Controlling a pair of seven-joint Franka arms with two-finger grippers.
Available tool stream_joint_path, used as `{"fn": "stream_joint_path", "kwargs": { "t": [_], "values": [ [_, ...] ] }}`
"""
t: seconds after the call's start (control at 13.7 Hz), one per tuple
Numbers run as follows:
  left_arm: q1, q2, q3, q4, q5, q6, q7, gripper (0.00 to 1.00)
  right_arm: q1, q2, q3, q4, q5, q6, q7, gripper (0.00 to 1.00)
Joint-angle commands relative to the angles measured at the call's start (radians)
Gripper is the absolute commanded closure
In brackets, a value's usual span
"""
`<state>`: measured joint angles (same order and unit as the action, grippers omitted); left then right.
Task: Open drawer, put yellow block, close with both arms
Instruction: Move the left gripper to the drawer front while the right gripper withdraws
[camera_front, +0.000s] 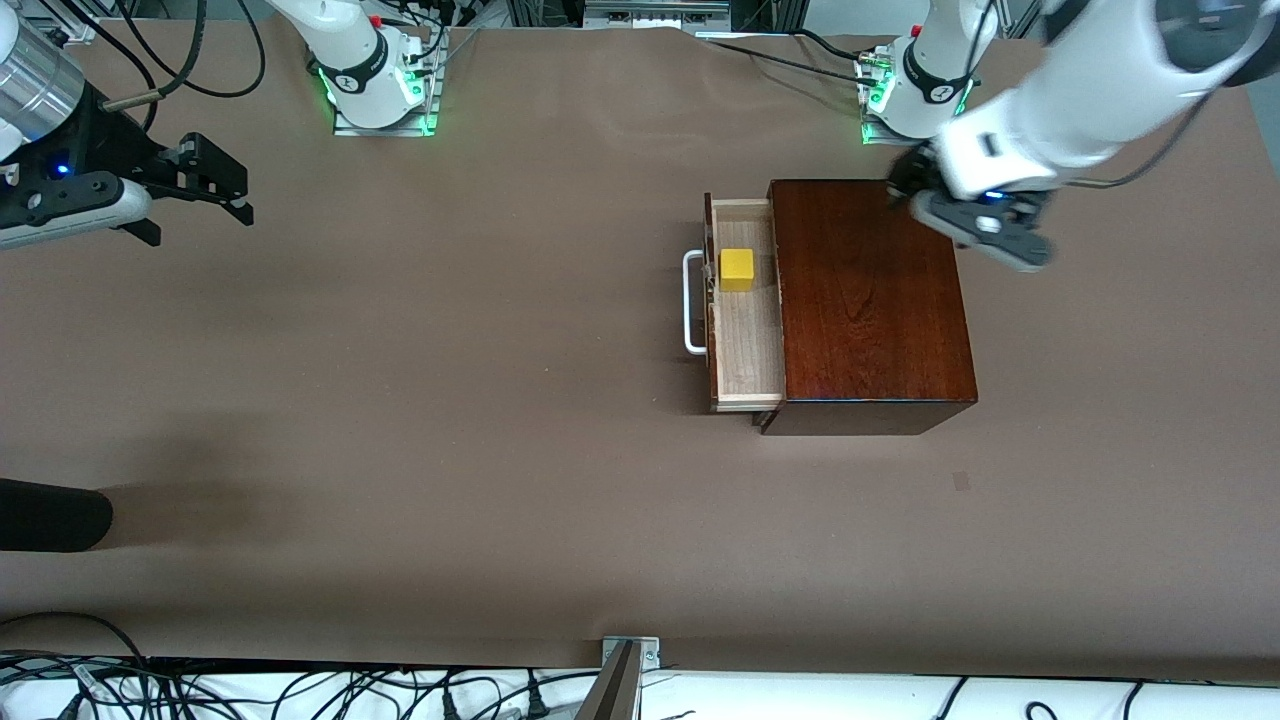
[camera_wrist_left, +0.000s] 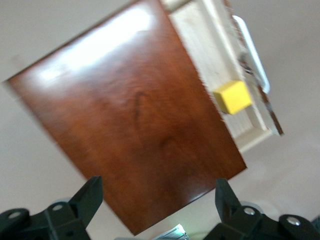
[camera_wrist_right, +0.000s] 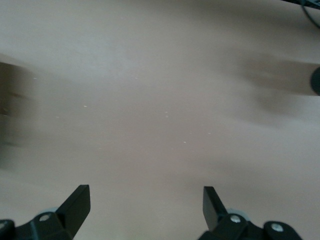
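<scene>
- One drawer stands pulled out of the mahogany box, its white handle toward the right arm's end of the worktop.
- One yellow block sits in the drawer; the left wrist view adds its closeness to the drawer's front.
- Left tool hovers over the box's corner, fingers apart.
- Right tool hangs over bare worktop, fingers apart.

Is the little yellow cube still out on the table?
No, the yellow cube sits inside the pulled-out drawer of the dark wooden box.
</scene>
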<state>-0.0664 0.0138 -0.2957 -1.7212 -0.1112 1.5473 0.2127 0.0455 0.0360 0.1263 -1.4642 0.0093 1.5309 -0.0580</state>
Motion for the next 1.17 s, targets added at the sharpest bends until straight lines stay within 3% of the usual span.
{"fn": "stream_joint_path", "kwargs": {
  "t": [0.0,0.15,0.29,0.66,1.1],
  "values": [
    [-0.022,0.115,-0.100,0.090,-0.108,-0.033,0.051,0.00,0.031,-0.008,0.010,-0.016,-0.055,-0.002,0.018,0.00],
    [-0.082,0.232,-0.151,0.197,-0.171,-0.038,0.050,0.00,0.031,-0.007,0.009,-0.013,-0.055,0.005,0.018,0.00],
    [-0.124,0.317,-0.154,0.267,-0.165,-0.039,0.075,0.00,0.042,0.028,0.012,-0.013,-0.048,0.008,0.021,0.00],
    [-0.217,0.434,-0.158,0.295,-0.078,0.144,0.408,0.00,0.071,0.033,0.010,-0.005,-0.043,0.044,0.009,0.00],
    [-0.323,0.564,-0.157,0.295,0.022,0.419,0.468,0.00,0.068,0.033,0.007,-0.005,-0.037,0.055,0.010,0.00]
  ]
}}
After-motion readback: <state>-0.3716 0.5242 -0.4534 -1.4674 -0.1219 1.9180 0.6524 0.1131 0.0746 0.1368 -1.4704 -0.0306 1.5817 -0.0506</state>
